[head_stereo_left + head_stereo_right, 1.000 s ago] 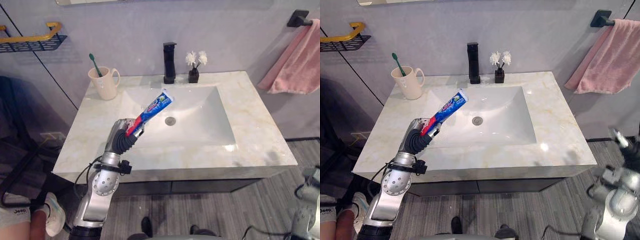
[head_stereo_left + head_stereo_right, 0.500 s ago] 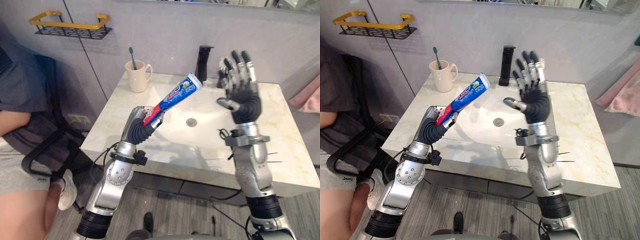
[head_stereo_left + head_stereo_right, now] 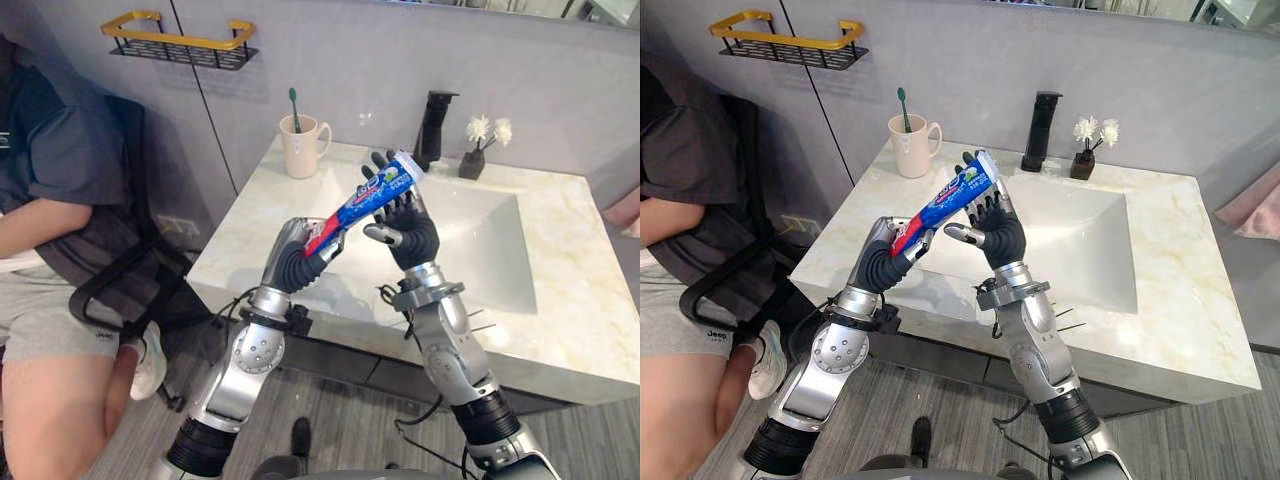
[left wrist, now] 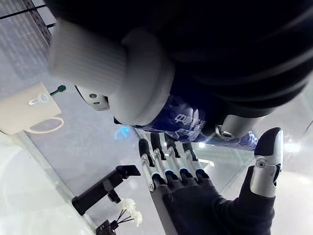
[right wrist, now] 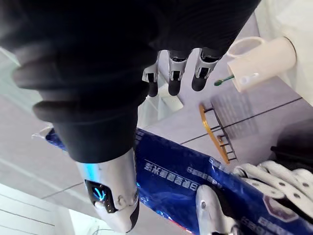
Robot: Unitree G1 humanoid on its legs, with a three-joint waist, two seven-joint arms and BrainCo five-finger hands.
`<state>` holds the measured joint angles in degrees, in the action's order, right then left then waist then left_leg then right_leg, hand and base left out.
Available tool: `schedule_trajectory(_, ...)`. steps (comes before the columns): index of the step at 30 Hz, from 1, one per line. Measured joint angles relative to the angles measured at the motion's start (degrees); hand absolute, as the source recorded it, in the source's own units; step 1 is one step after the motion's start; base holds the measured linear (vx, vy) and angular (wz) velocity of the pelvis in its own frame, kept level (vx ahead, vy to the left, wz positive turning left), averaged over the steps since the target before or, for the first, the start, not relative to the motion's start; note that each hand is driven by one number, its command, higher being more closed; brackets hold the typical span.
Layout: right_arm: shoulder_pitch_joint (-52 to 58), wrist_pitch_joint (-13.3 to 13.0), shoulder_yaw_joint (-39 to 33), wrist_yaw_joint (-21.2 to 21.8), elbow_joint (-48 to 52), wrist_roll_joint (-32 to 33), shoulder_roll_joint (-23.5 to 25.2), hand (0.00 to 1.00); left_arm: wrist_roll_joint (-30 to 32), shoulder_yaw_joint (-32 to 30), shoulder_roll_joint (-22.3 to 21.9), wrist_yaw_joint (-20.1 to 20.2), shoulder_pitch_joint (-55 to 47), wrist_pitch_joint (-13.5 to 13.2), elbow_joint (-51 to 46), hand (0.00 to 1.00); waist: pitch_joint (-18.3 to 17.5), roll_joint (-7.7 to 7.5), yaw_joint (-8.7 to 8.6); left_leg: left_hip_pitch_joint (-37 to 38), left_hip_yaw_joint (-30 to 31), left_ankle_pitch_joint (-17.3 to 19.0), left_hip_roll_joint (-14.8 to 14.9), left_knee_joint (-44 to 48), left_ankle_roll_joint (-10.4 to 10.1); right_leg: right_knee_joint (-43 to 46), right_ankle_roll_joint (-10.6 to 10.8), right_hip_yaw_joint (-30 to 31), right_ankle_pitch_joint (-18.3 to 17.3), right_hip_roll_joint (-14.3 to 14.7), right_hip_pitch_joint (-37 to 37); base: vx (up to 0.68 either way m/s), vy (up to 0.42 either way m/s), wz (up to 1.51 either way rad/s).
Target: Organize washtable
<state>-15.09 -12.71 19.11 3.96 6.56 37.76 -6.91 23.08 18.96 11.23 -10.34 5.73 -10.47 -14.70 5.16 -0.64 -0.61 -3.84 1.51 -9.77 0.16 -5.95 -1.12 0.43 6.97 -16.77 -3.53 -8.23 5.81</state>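
Observation:
My left hand (image 3: 298,258) is shut on the lower end of a blue and red toothpaste tube (image 3: 366,193), held slanting upward above the front left of the washtable (image 3: 250,245). My right hand (image 3: 408,228) is open, fingers straight, just behind the tube's upper half, thumb under it. In the right wrist view the tube (image 5: 195,178) passes between thumb and straight fingers (image 5: 171,73). Whether the right hand touches the tube is unclear. A cream mug (image 3: 302,148) with a green toothbrush (image 3: 294,100) stands at the back left corner.
A black faucet (image 3: 434,115) and a small dark vase of white flowers (image 3: 478,142) stand behind the white basin (image 3: 490,240). A yellow and black wall shelf (image 3: 178,38) hangs at the left. A person sits on a chair (image 3: 120,280) left of the washtable.
The camera has shifted. My right hand has come down and leftward from its raised spot to the tube's upper half. My left hand still holds the tube.

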Motion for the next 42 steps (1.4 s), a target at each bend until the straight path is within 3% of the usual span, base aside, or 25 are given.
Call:
schedule_trajectory(5,-0.94,0.1,2.3,-0.12,-2.04,0.17,1.08,0.0,-0.08,3.58,-0.32,0.15,0.06,0.02,2.54,1.0,-0.4,-0.06,0.02,0.02,0.03,-0.11,0.2,0.0,-0.16,0.03,-0.02,0.0,0.0,0.17,0.0,0.0,0.0,0.0)
schedule_trajectory(6,-0.95,0.08,2.5,-0.26,-2.18,0.59,1.29,1.0,-0.34,3.84,-0.67,0.12,0.06,0.01,2.94,1.0,-0.41,-0.06,0.02,0.03,0.03,-0.11,0.24,0.0,-0.17,0.01,-0.05,0.0,-0.02,0.19,-0.01,0.0,0.0,0.0)
schedule_trajectory(20,-2.74,-0.02,3.86,-2.56,-3.37,2.29,1.67,1.0,-8.39,5.65,-3.21,-0.17,0.17,-0.8,7.03,1.0,-1.02,-0.98,0.13,0.08,-0.88,-0.1,1.01,-0.01,-0.19,-0.73,-0.42,1.09,0.42,0.91,-0.2,0.0,-0.013,-0.03)
schedule_trajectory(21,-2.79,-0.02,3.87,-2.57,-3.37,2.29,1.67,1.0,-8.8,5.68,-3.27,-0.17,0.18,-1.11,7.49,0.0,-1.04,-1.0,0.13,0.1,-0.94,-0.1,1.03,0.0,-0.2,-0.73,-0.43,1.16,0.46,0.93,-0.2,0.0,-0.009,-0.06)
schedule_trajectory(32,-5.75,-0.56,0.17,-2.49,-2.81,0.97,0.35,1.0,-8.1,4.55,-2.14,-1.1,-3.28,-1.27,8.78,0.0,-1.06,-1.0,0.06,0.26,-1.99,-0.14,1.65,-0.01,-0.3,-1.74,-0.87,2.26,1.25,1.46,-0.16,-0.01,-0.009,-0.05)
schedule_trajectory(39,-4.8,-0.9,-7.2,-2.59,-0.68,-0.23,-0.59,1.0,-7.1,-6.29,-1.7,-5.04,-5.06,-1.59,2.33,0.0,-1.05,-1.0,0.14,0.2,-1.89,0.05,1.59,-0.01,-0.56,-1.8,-0.95,2.07,1.26,1.45,-0.04,0.0,-0.002,0.0)
schedule_trajectory(42,-3.17,-2.41,-11.6,-2.61,2.04,-0.79,-1.73,1.0,-7.21,-12.64,-1.42,-6.48,-6.9,-2.71,-1.77,0.0,-1.06,-1.0,0.43,0.2,-1.61,-0.01,1.5,-0.01,-0.47,-1.9,-0.92,1.68,1.28,1.42,0.23,0.02,-0.017,0.05)
